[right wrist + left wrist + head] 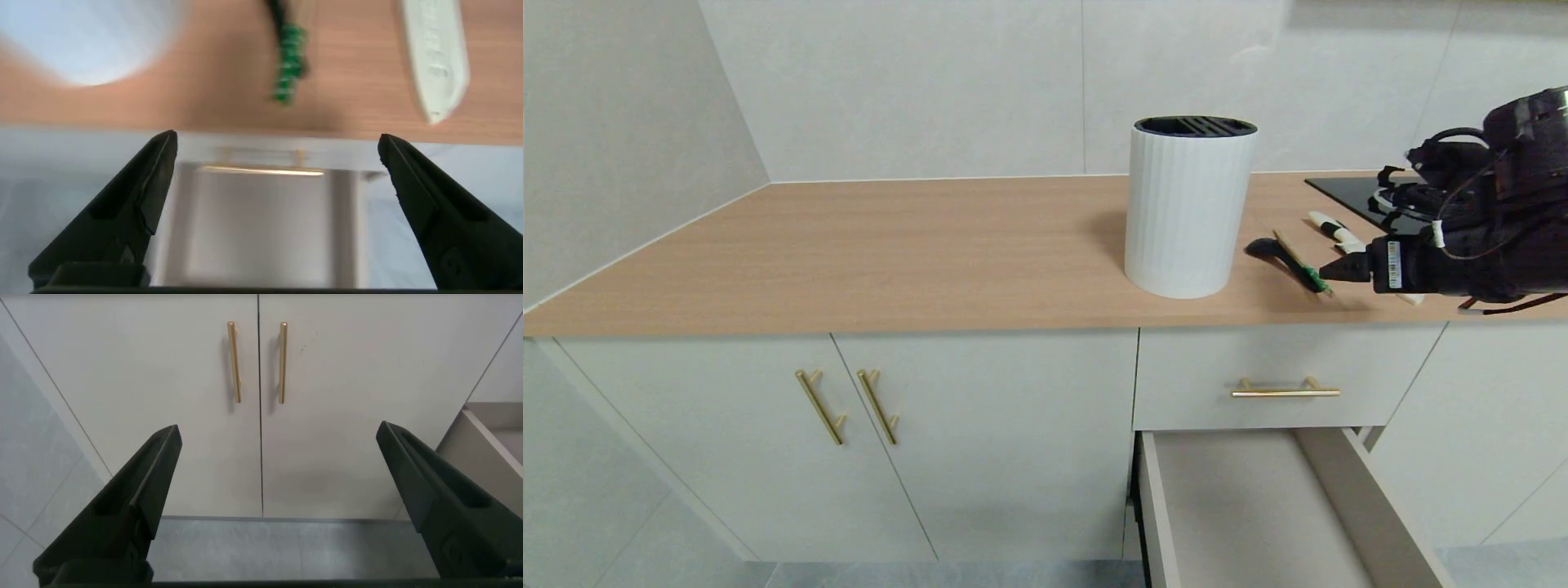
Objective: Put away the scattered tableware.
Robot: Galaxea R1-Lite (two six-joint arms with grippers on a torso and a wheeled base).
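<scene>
Toward 3 o'clock in the head view, the right gripper hung over the front edge of the wooden tabletop, its tips close to the handle end of a green-banded utensil. That utensil lay flat, just at 3 o'clock of the white ribbed holder, which stood upright with a slotted black top. A white utensil lay a little further toward 3 o'clock, near the black hob. Below, at 5 o'clock, an open drawer sat pulled out under a shut drawer.

From the left wrist, the left gripper had its fingers released and wide apart, facing two cabinet doors with gold handles.

From the right wrist, the right gripper also held its fingers spread and grasping nothing. Beyond them the green-banded utensil and the white utensil lay apart on the tabletop, with the open drawer below its edge.
</scene>
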